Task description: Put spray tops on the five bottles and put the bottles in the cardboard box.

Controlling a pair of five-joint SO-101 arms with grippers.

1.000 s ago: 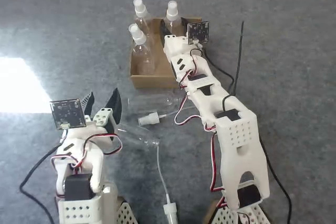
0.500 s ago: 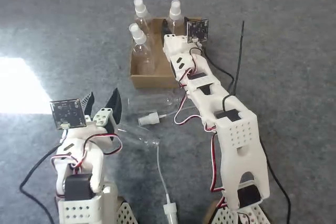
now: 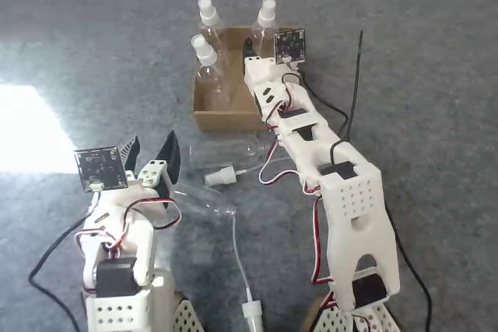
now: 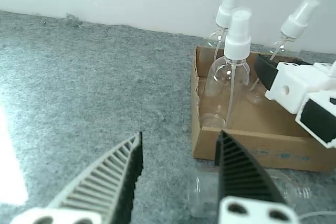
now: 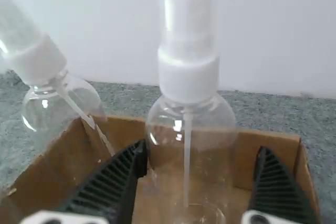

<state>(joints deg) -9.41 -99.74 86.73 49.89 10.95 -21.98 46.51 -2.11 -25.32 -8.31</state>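
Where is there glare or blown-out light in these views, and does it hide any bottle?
High view: a blown-out white patch on the grey table, apart from the cardboard box; nothing hidden. Left wrist view: a similar white patch on the table. Right wrist view: small highlights on the spray-topped bottle, dip tube visible through it.

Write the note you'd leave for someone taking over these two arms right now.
Left gripper: open, above the table in front of the box.
Right gripper: open inside the box, straddling the far-right bottle.
Done: three bottles are capped. The far-right bottle and front bottle stand in the box; the far-left bottle stands in it too.
Left: two bare bottles and two loose spray tops lie on the table.
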